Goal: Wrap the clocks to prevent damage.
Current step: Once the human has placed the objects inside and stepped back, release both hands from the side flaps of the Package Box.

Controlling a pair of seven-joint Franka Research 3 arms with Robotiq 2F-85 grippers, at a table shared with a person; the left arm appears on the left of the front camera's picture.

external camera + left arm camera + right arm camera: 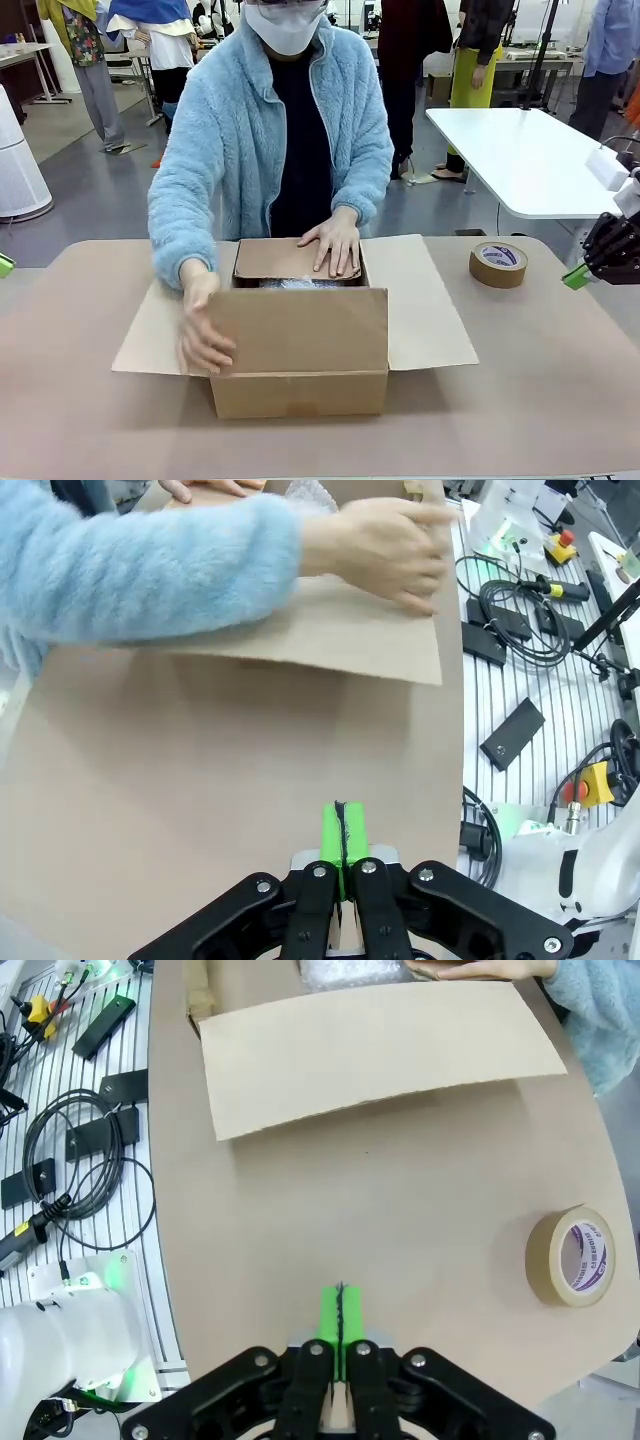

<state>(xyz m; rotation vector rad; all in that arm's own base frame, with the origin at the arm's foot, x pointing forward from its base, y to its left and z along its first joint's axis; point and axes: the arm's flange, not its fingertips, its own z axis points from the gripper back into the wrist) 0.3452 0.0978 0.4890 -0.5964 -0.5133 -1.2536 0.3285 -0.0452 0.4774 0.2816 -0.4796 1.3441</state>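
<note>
A cardboard box point(300, 350) stands mid-table with its side flaps spread flat. Bubble wrap point(300, 284) shows in the opening; the clocks are hidden. The person presses one hand point(335, 245) on the far flap and holds the raised near flap with the other hand point(203, 335). My left gripper point(340, 840) is shut and empty over bare table, short of the box's left flap point(330, 630). My right gripper point(340, 1315) is also shut and empty, hovering at the table's right edge point(575, 277), apart from the right flap point(370, 1050).
A roll of brown packing tape point(498, 264) lies flat right of the box, also in the right wrist view point(572, 1256). Cables and black parts lie on the slatted bench beside the table point(520, 630). A white table point(520, 150) stands behind.
</note>
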